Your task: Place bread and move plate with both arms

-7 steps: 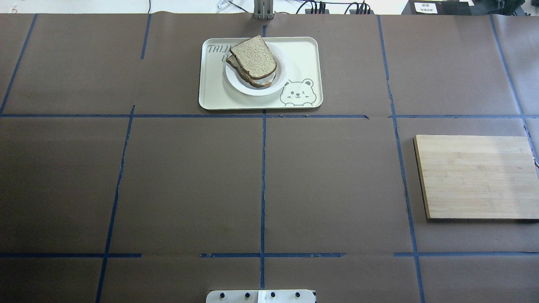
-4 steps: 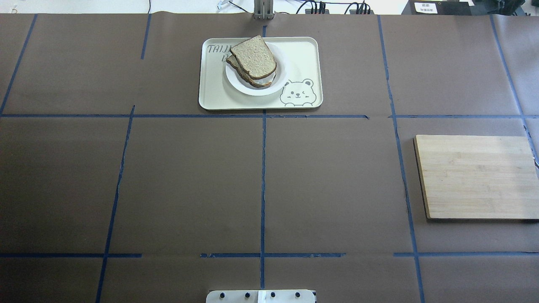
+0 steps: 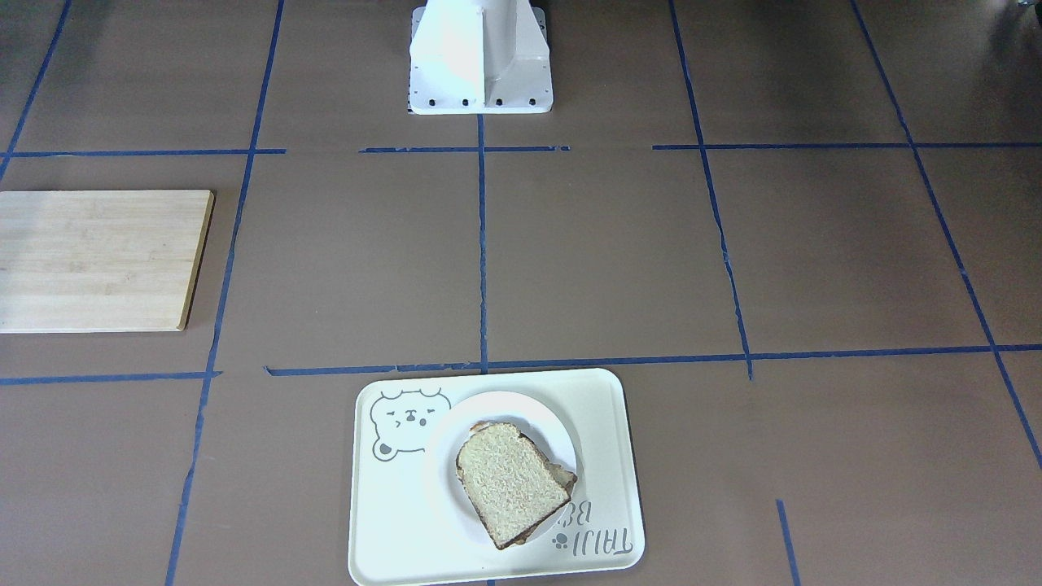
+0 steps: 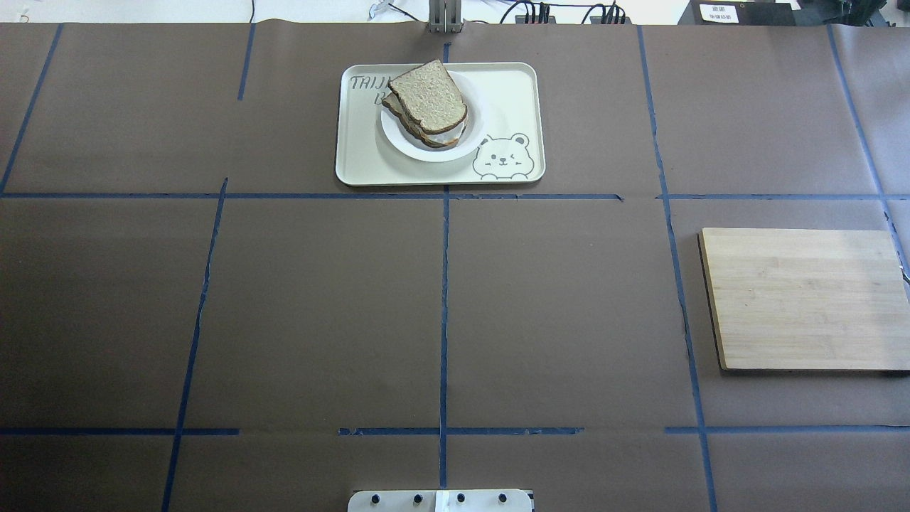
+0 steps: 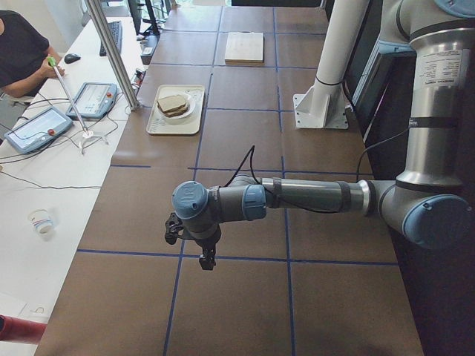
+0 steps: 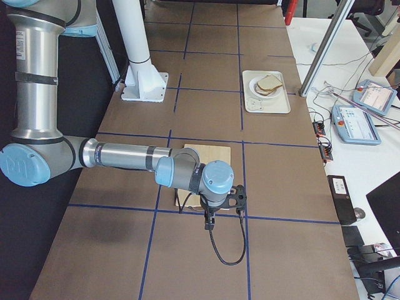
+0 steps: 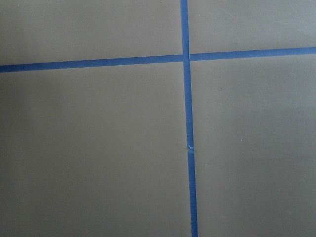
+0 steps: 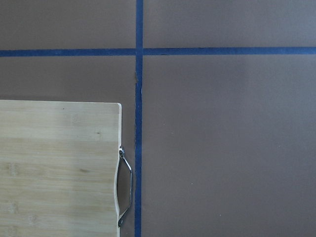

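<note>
Bread: lies crumb-up on top of a lower slice, turned a little from it so that the lower crust shows along one side. Reaches past the plate's rim toward the tray's lettered end.

Plate: sits inside the cream tray, just beside the bear drawing. Carries both slices.

Tray: rests flat on the brown counter at the far middle as seen from overhead, just beyond a blue tape line.

Cutting board: lies flat on the robot's right side of the counter, well apart from the tray. Shows a thin metal handle on one short edge in the right wrist view, next to a tape line.

Left claw: hangs pointing down above bare counter near a crossing of tape lines, well apart from tray, plate and bread. Appears only in the side view, so cannot tell whether spread or pressed together. Carries nothing that can be seen.

Right claw: hangs pointing down near the board's edge, far from the tray. Again appears only from the side; cannot tell whether spread or pressed together.

Left wrist view: shows only bare counter and crossed tape.
</note>
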Available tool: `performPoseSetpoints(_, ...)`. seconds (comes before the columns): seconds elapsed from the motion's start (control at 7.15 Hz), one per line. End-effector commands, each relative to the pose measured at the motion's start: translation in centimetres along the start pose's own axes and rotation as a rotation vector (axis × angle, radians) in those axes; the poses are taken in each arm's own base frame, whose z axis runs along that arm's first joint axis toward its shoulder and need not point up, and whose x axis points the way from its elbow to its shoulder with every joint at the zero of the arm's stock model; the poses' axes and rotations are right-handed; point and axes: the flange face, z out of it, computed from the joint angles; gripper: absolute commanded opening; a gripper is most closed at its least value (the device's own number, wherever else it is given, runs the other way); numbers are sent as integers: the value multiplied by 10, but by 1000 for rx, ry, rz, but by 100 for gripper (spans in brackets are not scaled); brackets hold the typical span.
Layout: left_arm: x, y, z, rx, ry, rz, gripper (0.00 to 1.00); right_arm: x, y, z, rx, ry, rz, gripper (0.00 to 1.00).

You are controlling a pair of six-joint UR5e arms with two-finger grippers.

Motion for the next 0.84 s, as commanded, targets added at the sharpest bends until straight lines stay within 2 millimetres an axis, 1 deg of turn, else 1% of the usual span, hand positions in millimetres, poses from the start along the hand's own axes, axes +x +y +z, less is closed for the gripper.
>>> performPoseSetpoints(0.0, 1, 0, 0, 1, 1, 2, 100, 3, 0, 0, 25, 25, -10, 100)
performPoseSetpoints(0.7, 0, 1, 1, -1, 1, 3, 100, -1, -6, -4, 36, 20, 7, 100)
